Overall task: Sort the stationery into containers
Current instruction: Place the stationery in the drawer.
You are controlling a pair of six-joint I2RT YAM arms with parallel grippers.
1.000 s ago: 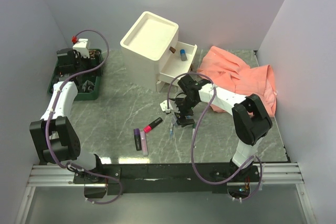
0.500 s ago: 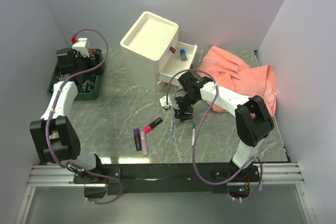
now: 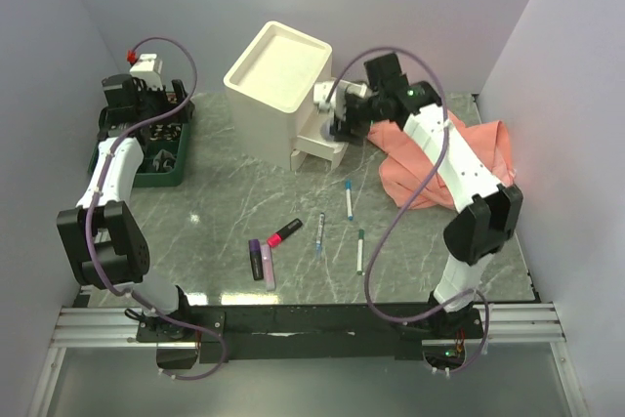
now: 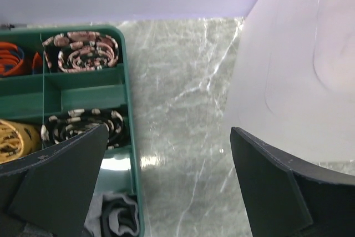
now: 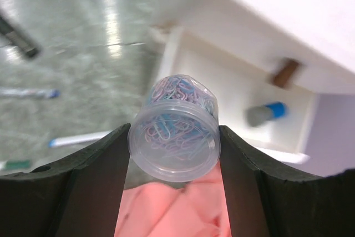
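Right gripper (image 5: 174, 154) holds a clip tub (image 5: 174, 134) over the pulled-out drawer (image 5: 213, 73).
Top: pens (image 3: 349, 197), marker (image 3: 284, 232) and highlighters (image 3: 256, 259) lie on the table (image 3: 215, 192) by the cabinet (image 3: 273, 70). Left wrist — left gripper (image 4: 168, 131), jaws spread wide, above the tray (image 4: 83, 95). Right wrist — a blue-capped piece (image 5: 266, 113) lies in the drawer.

A green compartment tray (image 3: 146, 182) sits at ten o'clock on the grey marbled table (image 3: 225, 204). It holds rolled patterned bands (image 4: 83, 51). A crumpled salmon-pink cloth (image 3: 500, 148) lies at two o'clock.
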